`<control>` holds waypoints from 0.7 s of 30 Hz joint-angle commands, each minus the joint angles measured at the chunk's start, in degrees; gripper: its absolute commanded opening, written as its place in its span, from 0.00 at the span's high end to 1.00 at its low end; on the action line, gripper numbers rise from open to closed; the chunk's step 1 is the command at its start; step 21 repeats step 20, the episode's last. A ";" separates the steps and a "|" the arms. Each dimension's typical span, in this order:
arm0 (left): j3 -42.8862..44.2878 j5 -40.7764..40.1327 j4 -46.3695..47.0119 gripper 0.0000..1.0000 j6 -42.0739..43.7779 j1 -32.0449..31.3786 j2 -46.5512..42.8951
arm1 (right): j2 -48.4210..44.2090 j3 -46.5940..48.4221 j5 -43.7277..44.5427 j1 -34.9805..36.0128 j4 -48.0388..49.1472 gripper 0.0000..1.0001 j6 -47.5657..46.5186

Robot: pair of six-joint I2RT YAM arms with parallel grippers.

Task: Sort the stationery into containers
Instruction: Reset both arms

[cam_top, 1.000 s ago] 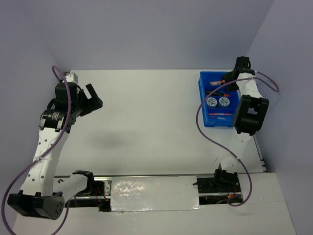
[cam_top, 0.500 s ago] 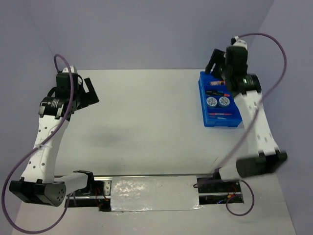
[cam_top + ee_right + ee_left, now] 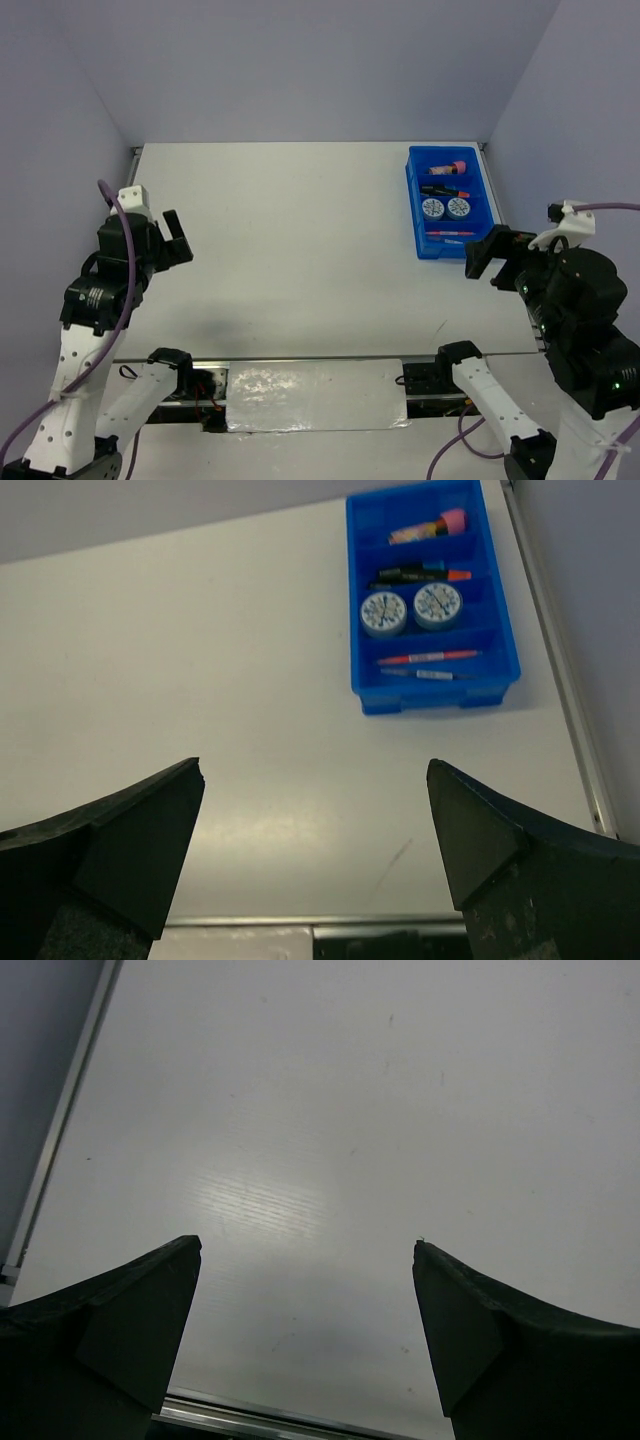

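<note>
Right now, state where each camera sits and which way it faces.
Top external: above, behind the robot, looking down on the table; left arm and right arm show.
Left wrist: on the left arm, facing the table; open left fingers frame the bottom.
Right wrist: on the right arm, facing the blue tray; open right fingers show.
Shared: top and right wrist both show the tray.
</note>
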 commanded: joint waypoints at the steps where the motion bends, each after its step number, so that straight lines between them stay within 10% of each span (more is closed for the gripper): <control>1: -4.89 -6.65 0.01 0.01 1.63 -0.10 -3.34 | -4.72 0.45 1.16 0.13 -8.78 0.00 -0.52; 21: 4.31 -1.49 -15.90 0.01 -4.26 -1.07 -19.88 | -15.19 -3.43 -1.30 1.63 -12.73 0.00 1.06</control>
